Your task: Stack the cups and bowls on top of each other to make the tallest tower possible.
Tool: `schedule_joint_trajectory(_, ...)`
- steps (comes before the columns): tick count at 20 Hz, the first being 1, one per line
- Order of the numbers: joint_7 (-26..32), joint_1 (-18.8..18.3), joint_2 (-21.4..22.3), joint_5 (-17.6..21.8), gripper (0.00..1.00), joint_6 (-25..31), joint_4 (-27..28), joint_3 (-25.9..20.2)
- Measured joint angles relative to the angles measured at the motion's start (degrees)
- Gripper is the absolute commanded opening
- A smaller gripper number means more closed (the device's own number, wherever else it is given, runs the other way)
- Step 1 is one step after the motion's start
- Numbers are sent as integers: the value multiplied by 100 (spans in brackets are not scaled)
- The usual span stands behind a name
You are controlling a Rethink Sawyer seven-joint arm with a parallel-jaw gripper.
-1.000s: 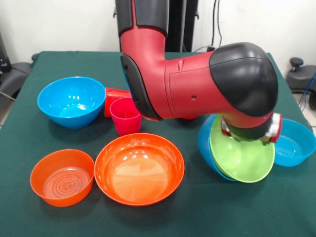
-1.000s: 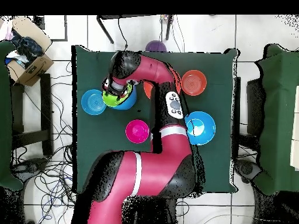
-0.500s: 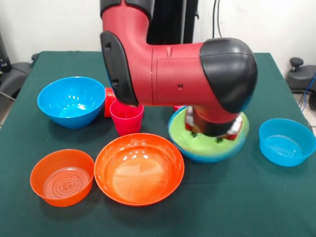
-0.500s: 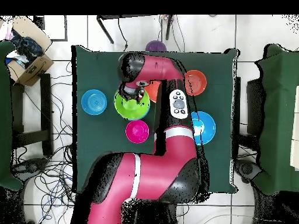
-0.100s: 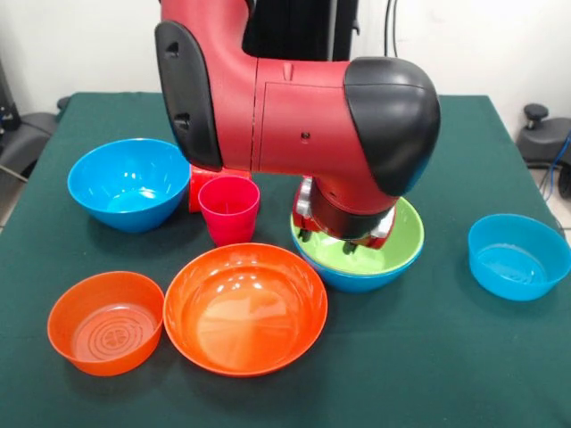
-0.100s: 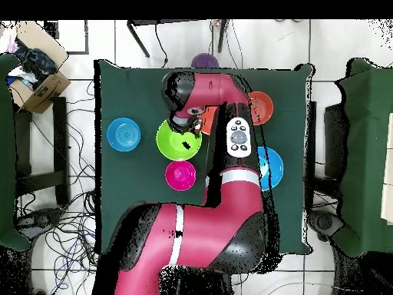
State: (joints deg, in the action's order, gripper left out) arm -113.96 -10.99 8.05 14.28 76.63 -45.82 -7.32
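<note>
A lime green bowl (image 5: 397, 241) sits nested inside a large blue bowl (image 5: 357, 275) at the table's middle. My gripper (image 5: 343, 236) reaches into them under the wrist, fully open; its tips are in view. To their left stands the pink cup (image 5: 229, 208), with the red-orange cup (image 5: 198, 185) lying behind it. In front lie the large orange bowl (image 5: 245, 306) and the small ringed orange bowl (image 5: 105, 321). A second large blue bowl (image 5: 129, 183) stands far left, a light blue bowl (image 5: 517, 256) far right. The overhead view shows a magenta bowl (image 6: 180, 175).
The arm's thick red and black body (image 5: 294, 116) hangs over the table's middle and hides what is behind it. A purple bowl (image 6: 203, 60) shows at the table's edge in the overhead view. Green cloth (image 5: 446, 374) covers the table.
The gripper has carried the nested green and blue bowls from beside the light blue bowl toward the pink cup. They were tilted; now they sit level.
</note>
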Motion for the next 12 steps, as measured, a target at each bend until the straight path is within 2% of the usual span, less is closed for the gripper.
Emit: schedule_joint_trajectory(12,0,-109,-12,0,100,32,91,-168)
